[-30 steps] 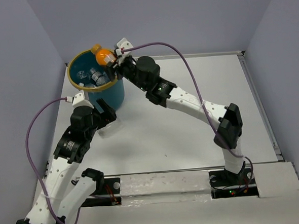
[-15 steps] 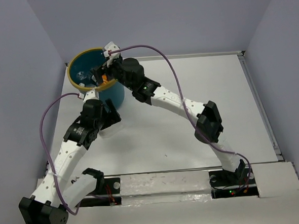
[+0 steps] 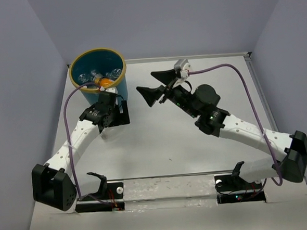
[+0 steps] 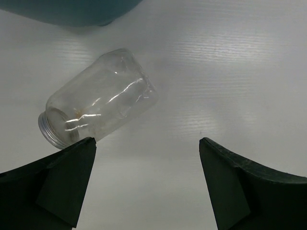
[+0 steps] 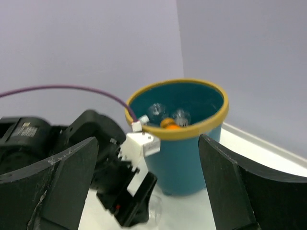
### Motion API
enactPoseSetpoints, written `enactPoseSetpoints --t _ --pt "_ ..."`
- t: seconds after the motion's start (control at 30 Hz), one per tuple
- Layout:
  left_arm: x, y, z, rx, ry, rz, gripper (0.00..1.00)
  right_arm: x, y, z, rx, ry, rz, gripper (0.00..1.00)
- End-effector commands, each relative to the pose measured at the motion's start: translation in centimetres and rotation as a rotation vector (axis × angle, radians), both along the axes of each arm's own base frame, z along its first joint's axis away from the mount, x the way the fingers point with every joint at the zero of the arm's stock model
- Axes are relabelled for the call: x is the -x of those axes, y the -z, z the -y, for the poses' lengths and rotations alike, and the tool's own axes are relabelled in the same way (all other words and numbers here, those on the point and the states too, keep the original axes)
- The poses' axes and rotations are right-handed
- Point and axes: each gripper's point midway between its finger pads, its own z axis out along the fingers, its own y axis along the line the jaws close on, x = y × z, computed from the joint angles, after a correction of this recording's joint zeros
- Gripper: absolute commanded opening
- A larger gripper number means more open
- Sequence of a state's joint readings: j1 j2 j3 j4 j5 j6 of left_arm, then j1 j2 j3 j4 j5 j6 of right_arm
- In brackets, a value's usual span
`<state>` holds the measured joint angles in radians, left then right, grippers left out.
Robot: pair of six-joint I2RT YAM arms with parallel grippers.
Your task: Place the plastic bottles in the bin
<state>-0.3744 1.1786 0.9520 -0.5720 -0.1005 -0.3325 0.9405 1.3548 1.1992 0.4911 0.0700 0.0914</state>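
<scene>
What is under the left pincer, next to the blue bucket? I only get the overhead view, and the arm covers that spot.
Observer: The left wrist camera shows a clear plastic bottle lying on its side on the table, just ahead of the open left pincer.
Operator: Has it got a cap on?
Observer: No cap shows. Its threaded mouth is bare, and the bottle looks empty.
Operator: Is it leaning on the bucket?
Observer: No. A strip of bare table separates it from the bin.
</scene>
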Motion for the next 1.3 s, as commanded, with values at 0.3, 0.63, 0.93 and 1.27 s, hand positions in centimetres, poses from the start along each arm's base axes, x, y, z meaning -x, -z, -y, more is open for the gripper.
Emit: enactPoseSetpoints --t 0.3,0.63,0.93,1.27 --pt "-1.2 4.3 1.3 -0.290 0.138 -0.147 0.99 5.9 1.4 10.9 -0.137 0.071 -0.043 0.89" --pt "-0.8 6.9 0.5 -0.476 0.043 -0.152 0.99 8.8 3.5 12.8 -0.134 0.000 -0.103 0.88" --pt "0.2 -1.0 7.7 -0.212 0.160 0.133 0.98 8.5 9.4 11.2 -0.156 -0.041 -0.294 0.85" --pt "3.9 -18.0 6.3 0.289 0.093 0.547 0.99 4.0 20.7 7.1 -0.282 0.071 -0.740 0.88"
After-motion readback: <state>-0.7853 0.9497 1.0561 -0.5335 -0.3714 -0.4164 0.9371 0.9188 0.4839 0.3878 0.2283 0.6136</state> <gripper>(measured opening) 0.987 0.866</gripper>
